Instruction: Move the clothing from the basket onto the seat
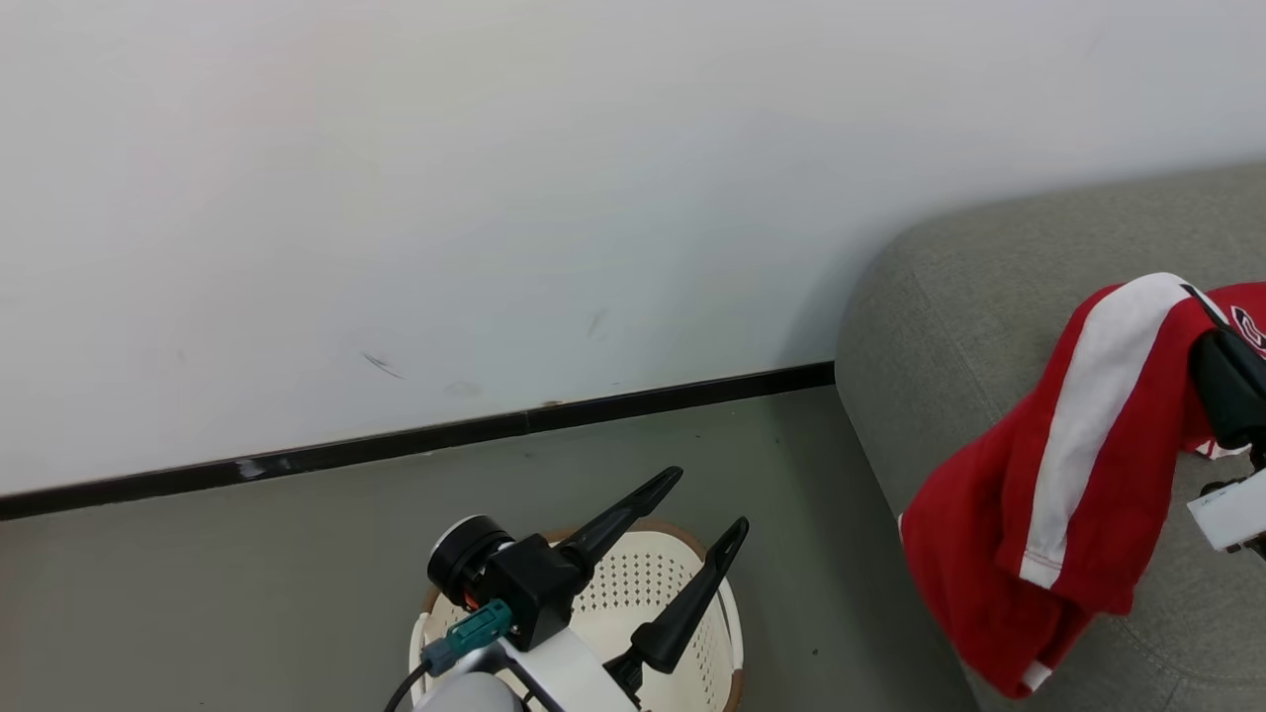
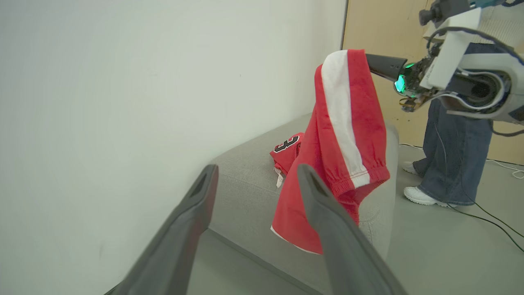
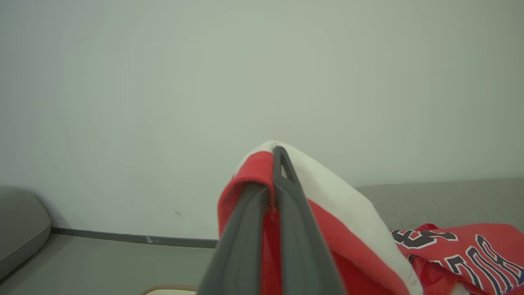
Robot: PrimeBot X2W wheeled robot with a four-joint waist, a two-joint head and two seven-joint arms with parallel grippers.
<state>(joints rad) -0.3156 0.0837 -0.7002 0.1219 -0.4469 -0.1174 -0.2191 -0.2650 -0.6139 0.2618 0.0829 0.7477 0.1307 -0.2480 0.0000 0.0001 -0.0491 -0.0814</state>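
The right gripper (image 3: 273,176) is clamped on a red garment (image 1: 1029,494) that hangs lengthwise straight down over the sofa's (image 1: 949,297) left end. The left gripper (image 1: 710,499), spread and empty, hovers over the basket (image 1: 648,583).

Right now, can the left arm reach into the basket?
Probably yes: the left pincer hangs open over the basket, nothing between them, though its fingers point toward the wall, so it must tilt down.
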